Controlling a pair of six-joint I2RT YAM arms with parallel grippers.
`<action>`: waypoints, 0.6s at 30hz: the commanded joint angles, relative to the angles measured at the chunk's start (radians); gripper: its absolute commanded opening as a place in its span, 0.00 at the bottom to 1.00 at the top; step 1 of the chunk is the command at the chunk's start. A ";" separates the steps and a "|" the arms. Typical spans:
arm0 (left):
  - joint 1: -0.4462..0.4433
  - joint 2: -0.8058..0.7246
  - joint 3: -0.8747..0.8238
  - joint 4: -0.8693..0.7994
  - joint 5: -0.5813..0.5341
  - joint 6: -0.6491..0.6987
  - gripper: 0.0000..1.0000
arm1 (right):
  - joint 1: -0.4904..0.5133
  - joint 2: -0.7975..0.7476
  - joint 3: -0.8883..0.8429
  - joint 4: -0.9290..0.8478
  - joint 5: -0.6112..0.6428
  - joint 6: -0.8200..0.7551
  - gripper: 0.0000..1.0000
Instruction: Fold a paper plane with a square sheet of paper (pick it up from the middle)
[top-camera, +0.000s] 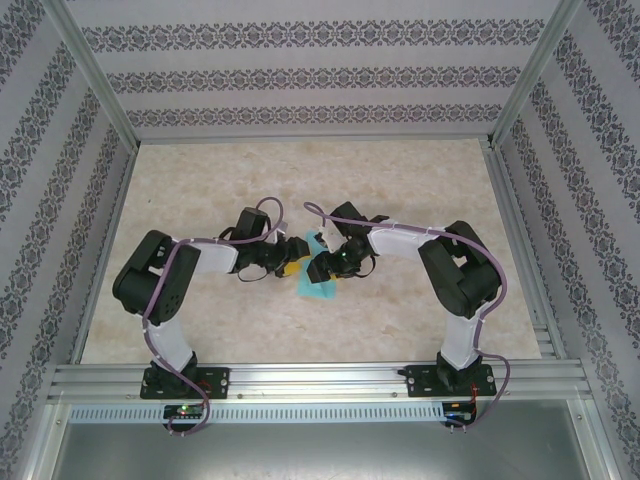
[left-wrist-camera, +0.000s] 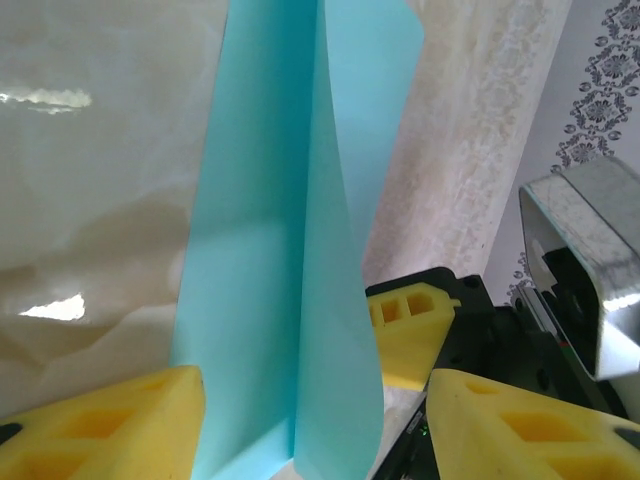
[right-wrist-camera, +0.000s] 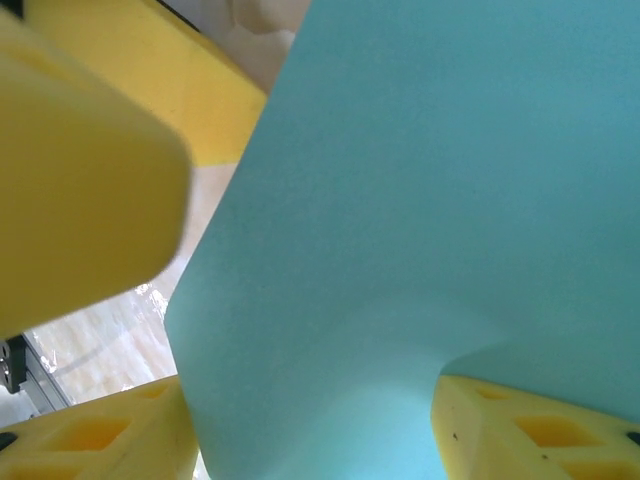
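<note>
The turquoise sheet of paper (top-camera: 318, 283) lies mid-table between both grippers. In the left wrist view the paper (left-wrist-camera: 270, 250) carries a long centre crease, with one flap raised. It runs between the yellow fingers of my left gripper (left-wrist-camera: 315, 430), which stand wide apart. In the right wrist view the paper (right-wrist-camera: 420, 200) bows up between the spread fingers of my right gripper (right-wrist-camera: 315, 440) and curls over the right one. From above, the left gripper (top-camera: 288, 266) and right gripper (top-camera: 320, 266) nearly touch tip to tip over the sheet.
The beige table (top-camera: 200, 190) has aluminium rails (top-camera: 300, 380) at its near edge and patterned walls (top-camera: 300, 70) on three sides. The right gripper's yellow finger (left-wrist-camera: 410, 330) sits close beside the paper. The left gripper's finger (right-wrist-camera: 80, 160) looms at upper left.
</note>
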 joint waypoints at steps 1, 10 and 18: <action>-0.015 0.024 0.025 0.070 0.018 -0.032 0.58 | 0.000 0.055 -0.031 0.020 0.001 -0.040 0.64; -0.021 0.052 0.027 0.050 0.001 -0.033 0.46 | -0.004 0.023 -0.022 0.035 -0.013 -0.029 0.69; -0.021 0.075 0.025 0.020 -0.019 -0.024 0.37 | -0.033 -0.090 -0.043 0.123 -0.066 0.040 0.75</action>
